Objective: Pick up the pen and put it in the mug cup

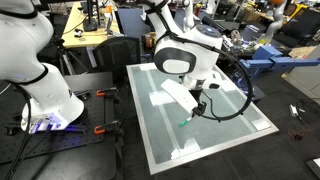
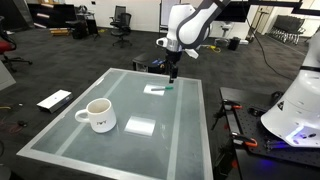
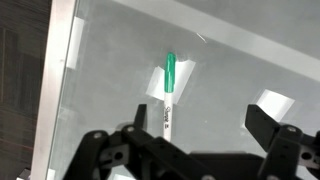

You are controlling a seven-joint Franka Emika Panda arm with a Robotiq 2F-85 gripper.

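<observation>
On the near part of the frosted glass tabletop (image 2: 60, 150), framed in pale metal, a small white ceramic mug cup (image 2: 97, 115) with a side handle and a dark reddish mark is seen standing upright in an exterior view. Just beside it, a white rectangular patch (image 2: 140, 126) is seen flat on the glass. Farther along, well apart from the mug cup, a short, thin pen (image 2: 166, 88) with a green end and a whitish barrel is laid flat on the glass, just beside another white patch. Above the pen, the black two-fingered gripper (image 2: 173, 74) of the white jointed robot arm (image 2: 190, 25) is held pointing downward.

From the wrist camera, the pen (image 3: 168, 92) is shown lying lengthwise on the glass, green end farthest away. It is framed between the dark fingers (image 3: 100, 150), which are spread wide apart and are holding nothing. The pen is not touched by either finger.

Behind the table, black office chairs (image 2: 120, 20) are seen on dark carpet.
</observation>
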